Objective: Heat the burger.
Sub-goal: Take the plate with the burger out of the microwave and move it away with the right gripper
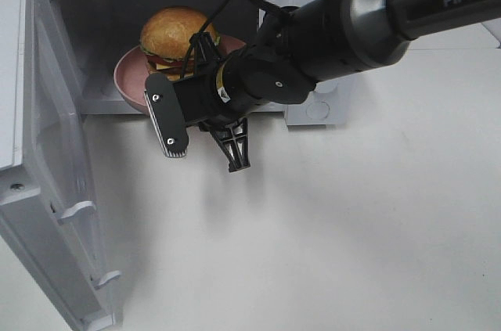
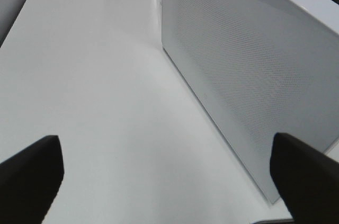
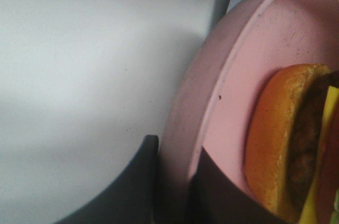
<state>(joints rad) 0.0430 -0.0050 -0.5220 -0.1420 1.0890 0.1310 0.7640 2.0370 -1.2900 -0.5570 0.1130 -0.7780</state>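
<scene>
Right arm reaches into the microwave [image 1: 47,96], claw [image 3: 175,181] clenched on the plate [image 3: 212,102] rim; left claw [image 2: 167,181] released.

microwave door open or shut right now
Open. The microwave door is swung out to the left, leaving the burger on its pink plate visible in the opening.

You have a white microwave [image 1: 313,108] with its cavity open. Its door [image 1: 47,190], perforated on the panel, swings wide from the microwave's left side. A pink plate [image 1: 129,77] sits at the cavity's mouth. The microwave rests on a white table [image 1: 352,229].
</scene>
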